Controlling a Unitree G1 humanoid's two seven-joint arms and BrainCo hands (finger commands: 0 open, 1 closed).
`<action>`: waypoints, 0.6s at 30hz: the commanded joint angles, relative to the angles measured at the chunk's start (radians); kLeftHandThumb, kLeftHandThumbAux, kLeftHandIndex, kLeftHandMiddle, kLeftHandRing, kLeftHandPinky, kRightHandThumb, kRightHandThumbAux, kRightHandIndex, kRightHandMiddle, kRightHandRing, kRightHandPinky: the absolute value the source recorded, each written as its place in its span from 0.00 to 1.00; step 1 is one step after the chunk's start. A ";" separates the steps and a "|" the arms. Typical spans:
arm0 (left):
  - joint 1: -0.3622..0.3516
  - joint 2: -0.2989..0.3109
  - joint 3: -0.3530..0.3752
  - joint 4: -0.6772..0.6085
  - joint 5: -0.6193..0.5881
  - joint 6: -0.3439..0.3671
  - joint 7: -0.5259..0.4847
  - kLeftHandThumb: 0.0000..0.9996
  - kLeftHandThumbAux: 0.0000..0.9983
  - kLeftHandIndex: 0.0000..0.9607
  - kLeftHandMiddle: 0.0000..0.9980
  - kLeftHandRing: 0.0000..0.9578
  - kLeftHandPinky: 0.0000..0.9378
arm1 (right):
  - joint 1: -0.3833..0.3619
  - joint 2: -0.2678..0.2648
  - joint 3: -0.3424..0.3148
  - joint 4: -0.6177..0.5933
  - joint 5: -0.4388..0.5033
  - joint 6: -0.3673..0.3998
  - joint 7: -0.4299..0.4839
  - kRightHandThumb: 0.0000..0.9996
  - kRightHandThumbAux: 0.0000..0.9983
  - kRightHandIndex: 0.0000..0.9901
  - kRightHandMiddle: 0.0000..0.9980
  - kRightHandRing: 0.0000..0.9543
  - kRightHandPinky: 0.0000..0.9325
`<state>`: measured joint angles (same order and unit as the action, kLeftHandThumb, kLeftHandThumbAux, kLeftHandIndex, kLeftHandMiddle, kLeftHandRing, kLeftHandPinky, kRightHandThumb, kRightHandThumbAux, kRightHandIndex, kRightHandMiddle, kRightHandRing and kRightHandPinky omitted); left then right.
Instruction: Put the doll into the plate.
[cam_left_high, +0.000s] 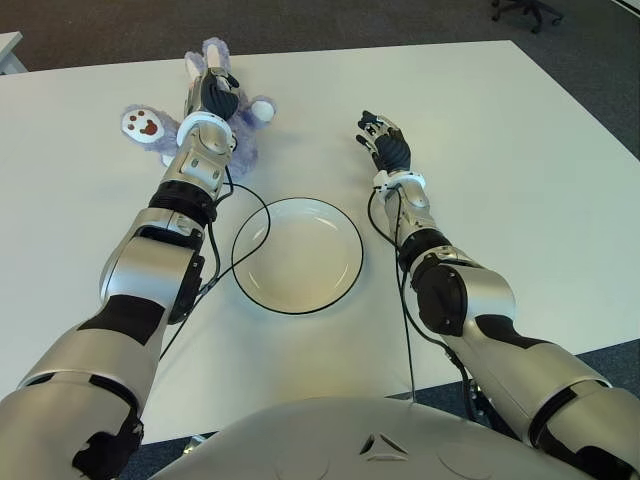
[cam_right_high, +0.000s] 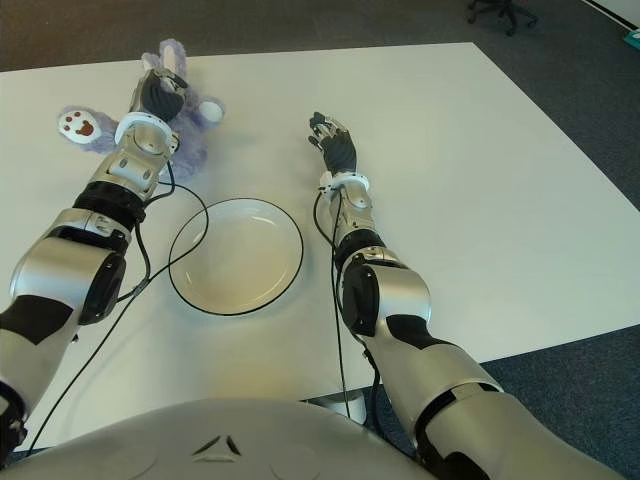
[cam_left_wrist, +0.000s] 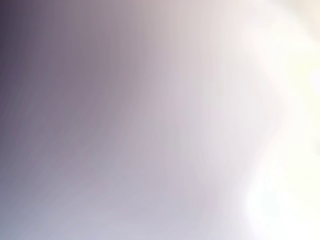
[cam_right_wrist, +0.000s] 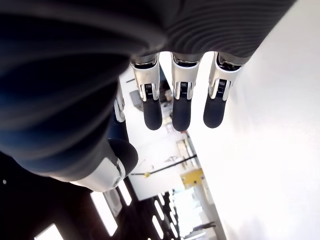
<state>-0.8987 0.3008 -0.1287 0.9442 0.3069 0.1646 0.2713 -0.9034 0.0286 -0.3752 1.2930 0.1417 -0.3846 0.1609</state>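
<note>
The doll (cam_left_high: 148, 126), a purple plush with long ears and a white paw with brown pads, lies on the white table (cam_left_high: 500, 150) at the far left. My left hand (cam_left_high: 213, 98) is down on top of the doll's body, covering its middle; the left wrist view is filled with a purple and white blur. The white plate (cam_left_high: 300, 262) with a dark rim stands empty in the middle, nearer to me than the doll. My right hand (cam_left_high: 384, 136) shows to the right of the plate, fingers (cam_right_wrist: 181, 107) relaxed and holding nothing.
A black cable (cam_left_high: 262, 215) from my left arm loops over the plate's left rim. Another cable (cam_left_high: 405, 310) runs down along my right arm. The table's far edge (cam_left_high: 400, 47) borders dark carpet, with an office chair base (cam_left_high: 528, 10) beyond.
</note>
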 joint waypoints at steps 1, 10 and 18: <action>0.065 -0.010 0.002 0.003 -0.003 0.042 -0.026 0.73 0.69 0.46 0.80 0.85 0.90 | 0.066 0.014 -0.006 0.032 0.013 0.046 -0.003 0.71 0.73 0.40 0.14 0.13 0.17; 0.085 -0.011 0.008 -0.038 -0.007 0.049 -0.023 0.73 0.69 0.46 0.80 0.85 0.90 | 0.069 0.013 -0.002 0.030 0.012 0.042 -0.003 0.71 0.73 0.40 0.14 0.13 0.17; 0.081 -0.004 0.006 -0.057 -0.001 0.038 -0.026 0.73 0.69 0.46 0.81 0.86 0.90 | 0.071 0.017 -0.002 0.027 0.015 0.039 -0.005 0.71 0.74 0.40 0.14 0.13 0.17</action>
<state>-0.8619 0.3008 -0.1233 0.8729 0.3058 0.1816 0.2713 -0.9001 0.0298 -0.3735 1.2884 0.1470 -0.3847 0.1634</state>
